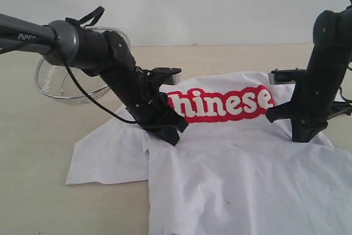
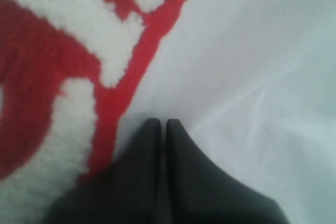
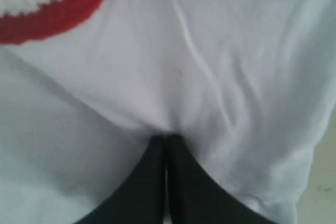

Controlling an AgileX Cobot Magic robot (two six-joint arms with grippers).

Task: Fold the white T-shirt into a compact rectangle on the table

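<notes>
A white short-sleeved cotton T-shirt (image 1: 231, 169) lies spread on a broad pale beige table (image 1: 33, 136), from centre toward five o'clock, its red lettering (image 1: 225, 103) facing up. The black left gripper (image 2: 163, 124) is clenched, tips on the cloth at the lettering's nine o'clock end; whether it pinches fabric is unclear. The black right gripper (image 3: 167, 139), at the lettering's three o'clock, grasps a pinch of shirt, creases fanning out. A round wire-mesh metal basket (image 1: 60, 83) sits at ten o'clock.
</notes>
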